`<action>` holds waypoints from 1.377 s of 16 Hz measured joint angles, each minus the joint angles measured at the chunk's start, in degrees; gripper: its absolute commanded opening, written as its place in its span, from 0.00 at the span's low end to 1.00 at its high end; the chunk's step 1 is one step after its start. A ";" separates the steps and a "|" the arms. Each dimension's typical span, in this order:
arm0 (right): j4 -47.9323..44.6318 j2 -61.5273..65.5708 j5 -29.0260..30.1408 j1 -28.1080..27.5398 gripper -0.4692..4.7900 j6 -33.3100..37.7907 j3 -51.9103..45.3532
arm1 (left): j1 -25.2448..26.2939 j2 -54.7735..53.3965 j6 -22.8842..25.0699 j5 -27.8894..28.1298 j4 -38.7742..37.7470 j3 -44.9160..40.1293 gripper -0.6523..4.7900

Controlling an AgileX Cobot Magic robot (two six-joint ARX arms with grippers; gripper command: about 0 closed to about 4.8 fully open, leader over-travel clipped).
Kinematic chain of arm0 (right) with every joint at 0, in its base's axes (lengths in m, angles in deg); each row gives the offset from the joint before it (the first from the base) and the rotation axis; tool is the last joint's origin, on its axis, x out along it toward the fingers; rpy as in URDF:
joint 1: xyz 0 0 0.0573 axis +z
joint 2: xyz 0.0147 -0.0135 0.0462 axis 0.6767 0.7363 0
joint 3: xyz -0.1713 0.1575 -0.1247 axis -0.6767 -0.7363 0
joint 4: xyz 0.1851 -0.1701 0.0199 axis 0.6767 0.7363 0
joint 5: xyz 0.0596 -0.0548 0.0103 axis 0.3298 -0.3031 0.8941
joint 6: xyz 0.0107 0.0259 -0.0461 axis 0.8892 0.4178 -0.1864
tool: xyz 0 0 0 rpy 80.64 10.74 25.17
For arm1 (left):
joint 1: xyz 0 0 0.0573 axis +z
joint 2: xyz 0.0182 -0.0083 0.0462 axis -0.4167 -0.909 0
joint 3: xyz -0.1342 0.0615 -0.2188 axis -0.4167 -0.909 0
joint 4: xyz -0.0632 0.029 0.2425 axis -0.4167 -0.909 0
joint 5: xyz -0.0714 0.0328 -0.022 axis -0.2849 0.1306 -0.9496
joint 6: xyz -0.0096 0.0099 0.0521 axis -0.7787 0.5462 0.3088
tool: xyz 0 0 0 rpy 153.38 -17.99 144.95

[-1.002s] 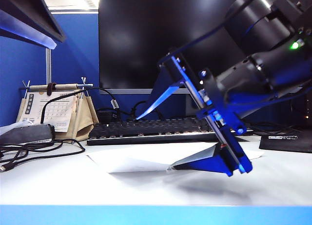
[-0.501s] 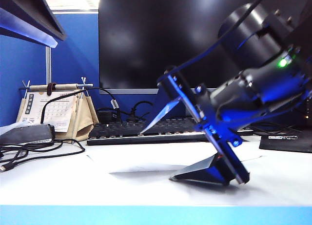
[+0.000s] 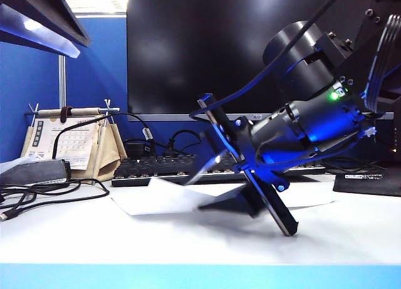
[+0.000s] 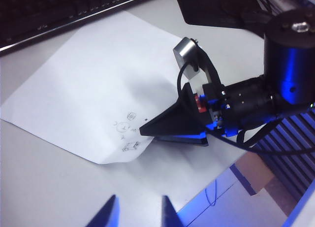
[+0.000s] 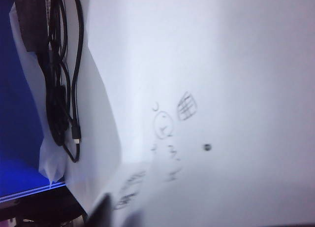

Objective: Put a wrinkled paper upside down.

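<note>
**A:** Start with the exterior view. Where is the sheet?

**B:** The wrinkled paper (image 3: 156, 201) lies on the white table (image 3: 75, 232), lower centre of the frame, in front of the keyboard (image 3: 156, 167). Its left part rises off the table in a shallow fold.

**A:** And the arm over it?

**B:** The right gripper (image 3: 210, 189) comes in from the upper right and reaches down to the middle of the sheet. One dark finger sits low against the paper. The other is blurred just above it, so I cannot tell whether the claw has the sheet pinched.

**A:** Anything else?

**B:** A dark monitor (image 3: 207, 51) fills the upper centre. A desk calendar (image 3: 69, 141) stands at the left, with black cables (image 3: 44, 192) below it.

**A:** Now the left wrist view.

**B:** The left gripper (image 4: 137, 212) hovers above bare table just off the sheet's corner, its two tips apart with nothing between them. The right gripper (image 4: 147, 131) shows as a dark wedge lying on the wrinkled paper (image 4: 98, 89) near that corner, beside some small pencilled marks (image 4: 125, 133). The fingers look drawn close, but the grip itself is hidden.

**A:** And the right wrist view?

**B:** The wrinkled paper (image 5: 236, 64) nearly fills it, with the marks (image 5: 167, 123) in the middle and the cables (image 5: 59, 89) along one edge. One blurred fingertip (image 5: 98, 212) shows at the sheet's lifted edge. The other I can't make out.
</note>
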 measured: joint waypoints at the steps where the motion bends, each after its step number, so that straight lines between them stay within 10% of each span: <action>1: -0.07 0.02 -0.66 0.00 0.07 -0.72 0.00 | 0.00 -0.02 -0.02 -0.02 -0.02 0.00 0.34; 10: 7.96 -8.20 -3.37 -0.72 0.07 -16.24 -0.09 | 0.00 0.00 -0.02 0.00 -0.02 0.00 0.34; 20: 55.69 -36.61 -23.34 -5.25 0.07 -57.40 7.74 | -0.02 0.00 -0.02 -0.02 -0.20 0.00 0.34; 22: 72.13 -34.95 -35.01 -3.74 0.07 -66.88 16.24 | 0.00 0.00 0.00 0.00 -0.17 0.00 0.34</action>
